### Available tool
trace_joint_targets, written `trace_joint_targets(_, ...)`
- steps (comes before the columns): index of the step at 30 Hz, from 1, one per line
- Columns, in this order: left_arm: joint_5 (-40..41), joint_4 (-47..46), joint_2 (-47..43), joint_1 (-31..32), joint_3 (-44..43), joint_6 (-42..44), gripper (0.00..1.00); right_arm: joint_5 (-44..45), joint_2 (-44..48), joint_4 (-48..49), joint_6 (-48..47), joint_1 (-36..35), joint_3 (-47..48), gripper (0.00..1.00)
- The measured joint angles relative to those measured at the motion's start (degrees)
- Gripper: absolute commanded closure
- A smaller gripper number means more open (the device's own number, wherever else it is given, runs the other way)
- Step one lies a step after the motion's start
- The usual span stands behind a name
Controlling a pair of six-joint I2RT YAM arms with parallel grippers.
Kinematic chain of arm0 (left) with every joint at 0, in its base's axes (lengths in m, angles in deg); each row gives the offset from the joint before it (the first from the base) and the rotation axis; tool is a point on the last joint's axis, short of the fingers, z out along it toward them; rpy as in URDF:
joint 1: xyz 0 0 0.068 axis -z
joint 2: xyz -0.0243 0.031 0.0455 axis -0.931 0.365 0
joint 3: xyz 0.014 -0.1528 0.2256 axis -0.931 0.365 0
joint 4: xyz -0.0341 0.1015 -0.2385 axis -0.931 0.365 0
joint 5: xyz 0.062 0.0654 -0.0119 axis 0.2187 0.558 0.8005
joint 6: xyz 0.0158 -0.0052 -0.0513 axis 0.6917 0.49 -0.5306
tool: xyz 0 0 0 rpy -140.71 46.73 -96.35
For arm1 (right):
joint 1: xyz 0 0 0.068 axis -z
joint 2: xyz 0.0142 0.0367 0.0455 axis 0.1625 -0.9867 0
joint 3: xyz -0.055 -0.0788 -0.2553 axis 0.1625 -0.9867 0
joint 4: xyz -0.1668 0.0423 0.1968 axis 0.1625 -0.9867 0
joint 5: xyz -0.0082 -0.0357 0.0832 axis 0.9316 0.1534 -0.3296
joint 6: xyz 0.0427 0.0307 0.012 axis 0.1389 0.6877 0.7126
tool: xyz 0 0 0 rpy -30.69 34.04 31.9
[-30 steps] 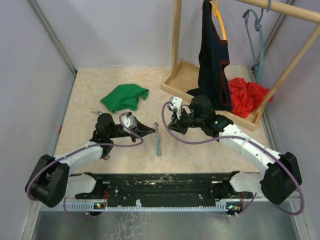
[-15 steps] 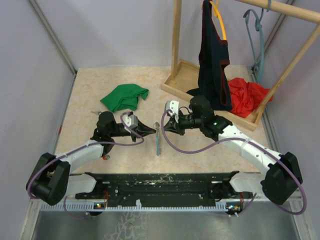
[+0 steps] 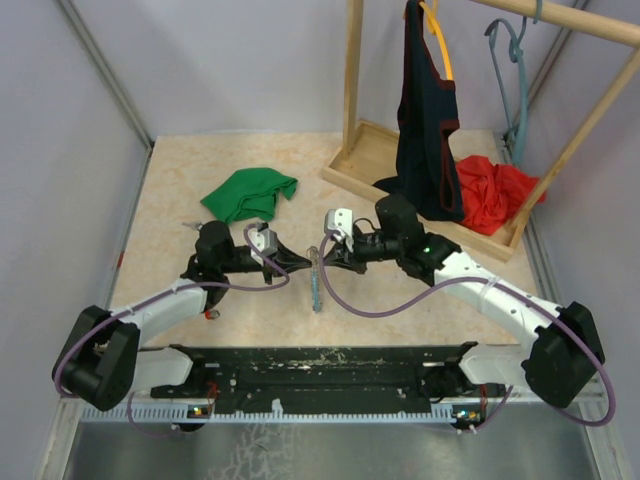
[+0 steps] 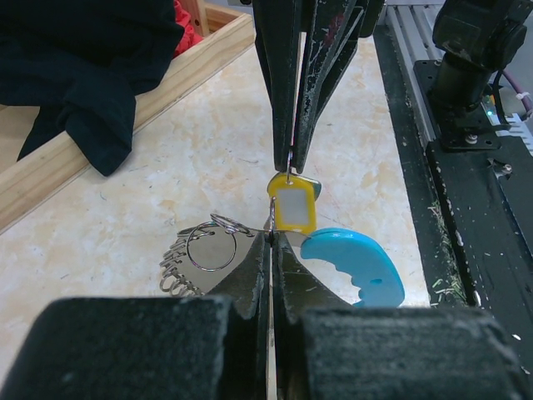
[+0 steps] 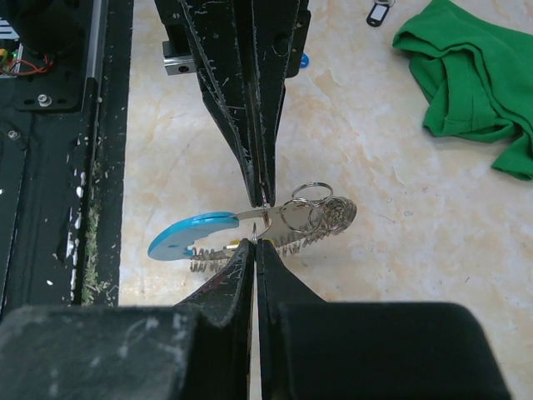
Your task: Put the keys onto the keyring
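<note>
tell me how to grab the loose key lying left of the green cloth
Pinch the loose key across the narrow sides of its dark plastic head, coming straight down from above. It lies flat on the table, apart from the green cloth, so a sideways approach would likely just push it; the head looks like its bulkiest part.

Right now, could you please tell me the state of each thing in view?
left gripper, shut.
right gripper, shut.
keyring, pinched by the left gripper.
yellow key, pinched by the right gripper at its small ring.
green cloth, crumpled on the table.
dark garment, hanging on the wooden rack.
red cloth, bunched on the rack's base.
loose key, lying flat on the table.
</note>
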Motion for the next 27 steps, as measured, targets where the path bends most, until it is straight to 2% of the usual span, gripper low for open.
trace_joint_targets(27,-0.9,1.5,0.0,0.4,-0.2,0.1,1.0,4.3,-1.5,-0.6,-1.7,-2.1,0.0,1.0)
